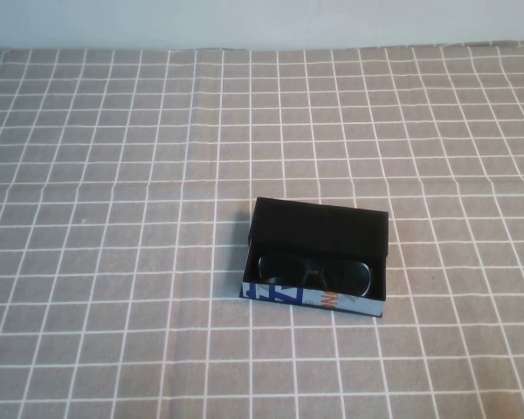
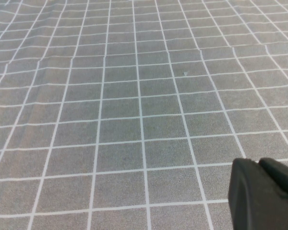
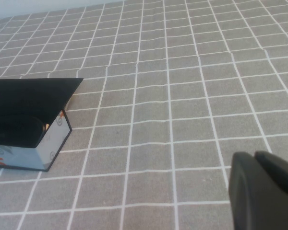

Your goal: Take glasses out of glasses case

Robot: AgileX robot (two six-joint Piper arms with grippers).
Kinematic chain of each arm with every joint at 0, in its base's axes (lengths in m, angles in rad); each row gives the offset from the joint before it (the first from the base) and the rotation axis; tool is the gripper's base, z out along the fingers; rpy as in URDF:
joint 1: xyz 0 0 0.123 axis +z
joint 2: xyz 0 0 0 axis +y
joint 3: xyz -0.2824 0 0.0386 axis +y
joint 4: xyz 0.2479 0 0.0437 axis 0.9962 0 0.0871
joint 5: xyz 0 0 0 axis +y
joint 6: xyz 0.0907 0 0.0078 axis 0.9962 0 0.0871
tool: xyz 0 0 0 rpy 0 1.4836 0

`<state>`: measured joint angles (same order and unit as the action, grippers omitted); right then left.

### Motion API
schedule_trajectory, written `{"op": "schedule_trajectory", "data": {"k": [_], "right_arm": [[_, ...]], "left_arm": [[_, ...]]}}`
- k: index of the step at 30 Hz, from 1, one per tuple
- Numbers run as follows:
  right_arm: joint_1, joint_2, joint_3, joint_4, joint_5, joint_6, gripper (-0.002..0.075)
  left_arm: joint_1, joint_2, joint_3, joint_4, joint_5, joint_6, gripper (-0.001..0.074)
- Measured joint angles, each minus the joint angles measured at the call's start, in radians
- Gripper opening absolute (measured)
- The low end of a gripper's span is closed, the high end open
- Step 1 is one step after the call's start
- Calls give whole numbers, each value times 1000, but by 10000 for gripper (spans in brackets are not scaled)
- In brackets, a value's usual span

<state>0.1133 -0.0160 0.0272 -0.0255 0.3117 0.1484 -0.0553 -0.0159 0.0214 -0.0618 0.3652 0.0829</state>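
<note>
The glasses case (image 1: pixel 319 301) sits open on the checked cloth, right of centre, its black flap (image 1: pixel 321 226) raised at the back and its light blue printed front facing me. The black glasses (image 1: pixel 314 272) lie inside it. In the right wrist view the case (image 3: pixel 50 143) is off to one side, with one dark lens (image 3: pixel 17 132) showing under the flap. My right gripper (image 3: pixel 259 160) is shut and empty, well away from the case. My left gripper (image 2: pixel 259 165) is shut and empty over bare cloth. Neither gripper shows in the high view.
A grey cloth with a white grid (image 1: pixel 113 218) covers the whole table, with a few shallow creases. A pale wall (image 1: pixel 262 22) runs along the far edge.
</note>
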Motion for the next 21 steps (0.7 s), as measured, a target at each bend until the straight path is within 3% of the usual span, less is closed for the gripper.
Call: {"op": "schedule_trajectory", "data": {"k": [8, 17, 21], "right_arm": [[0, 0, 2, 0, -50, 0, -18], [0, 0, 2, 0, -352, 0, -18], [0, 0, 2, 10, -592, 0, -18]], "left_arm": [[0, 0, 0, 0, 0, 0, -5], [0, 0, 0, 0, 0, 0, -5], [0, 0, 0, 0, 0, 0, -5]]}}
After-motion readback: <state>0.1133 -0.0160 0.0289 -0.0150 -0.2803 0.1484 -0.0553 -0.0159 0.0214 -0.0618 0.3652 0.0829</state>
